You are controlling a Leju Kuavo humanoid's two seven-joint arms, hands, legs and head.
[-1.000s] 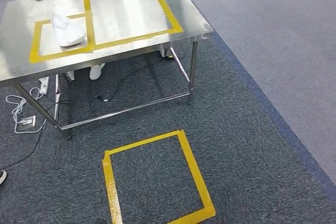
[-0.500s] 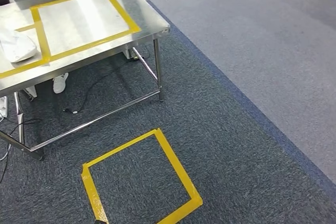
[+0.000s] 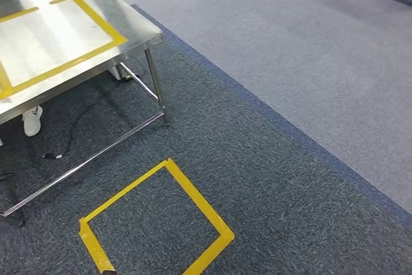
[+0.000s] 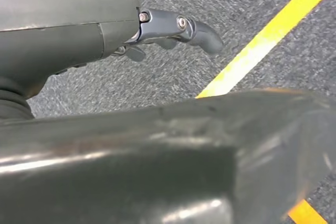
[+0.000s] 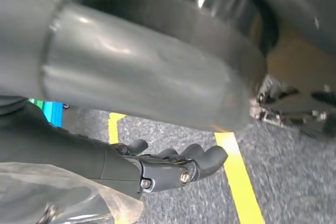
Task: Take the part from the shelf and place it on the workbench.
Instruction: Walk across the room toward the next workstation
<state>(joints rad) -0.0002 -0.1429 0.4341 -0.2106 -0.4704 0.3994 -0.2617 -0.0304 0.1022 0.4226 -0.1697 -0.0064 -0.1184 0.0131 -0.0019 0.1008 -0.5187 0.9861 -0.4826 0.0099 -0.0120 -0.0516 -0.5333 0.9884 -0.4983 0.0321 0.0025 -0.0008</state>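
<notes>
Yellow tape square [image 3: 155, 223]: on the dark carpet, nearest, in front of the table.
Left hand [image 4: 174, 30]: fingers loosely extended over the carpet, holding nothing.
Right hand [image 5: 174, 166]: fingers curled together, nothing in them.
Table [image 3: 141, 27]: steel, yellow tape outlines on top, far left.
Part: cannot tell where.

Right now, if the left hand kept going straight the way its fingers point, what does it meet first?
Probably nothing but floor. In the left wrist view the left hand hangs with its fingers extended over the dark carpet, heading toward the yellow tape line. Depth is unclear, but no object lies in that line.
</notes>
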